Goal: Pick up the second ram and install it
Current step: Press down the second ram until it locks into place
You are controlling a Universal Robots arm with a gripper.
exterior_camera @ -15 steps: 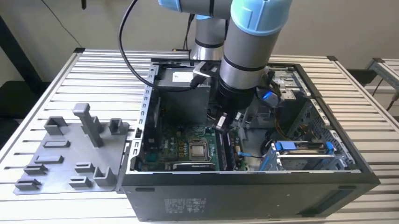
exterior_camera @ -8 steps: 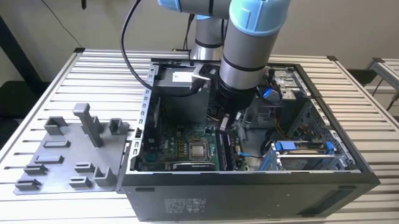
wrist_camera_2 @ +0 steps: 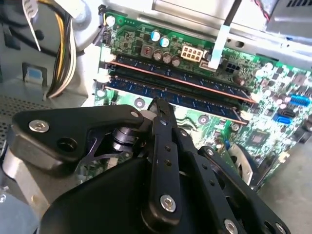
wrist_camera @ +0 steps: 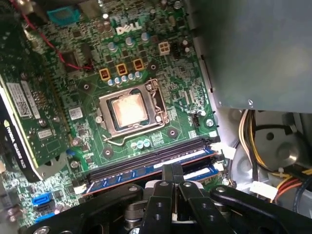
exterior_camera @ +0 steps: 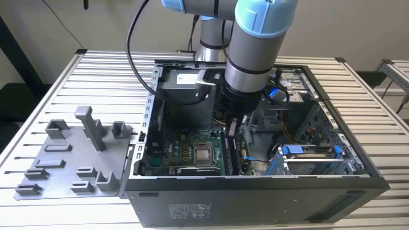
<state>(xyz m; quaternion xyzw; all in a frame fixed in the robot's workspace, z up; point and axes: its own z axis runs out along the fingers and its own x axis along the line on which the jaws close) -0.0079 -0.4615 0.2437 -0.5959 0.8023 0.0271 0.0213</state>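
The arm (exterior_camera: 255, 43) reaches down into the open case (exterior_camera: 255, 191), which lies on the slatted desk (exterior_camera: 96, 72). The tool (exterior_camera: 231, 128) hangs low over the board (exterior_camera: 185, 151), just beside the RAM slots on the exterior view's right of the CPU socket (exterior_camera: 204, 154).

In the second wrist view the tool (wrist_camera_2: 158, 105) has its fingers (wrist_camera_2: 163, 146) pressed together, tips right at the edge of the slots. Two sticks sit in neighbouring slots there: the first RAM (wrist_camera_2: 180, 73) in the farther slot and the second RAM (wrist_camera_2: 170, 95) in the slot nearer the tool, both lying level along their slots with white latches at the ends. The tips are at or on the top edge of the second RAM; whether they touch it I cannot tell. The tool is closed and grips nothing that shows.

In the first wrist view the closed tool (wrist_camera: 172, 170) is again at the slots, with the second RAM (wrist_camera: 146, 170) directly at its tips and the CPU socket (wrist_camera: 129, 112) beyond. A bundle of yellow and black wires (wrist_camera: 248, 136) runs beside the slot ends.

On the desk at the exterior view's left lies a grey tray (exterior_camera: 70, 158) with holder blocks, well apart from the tool.
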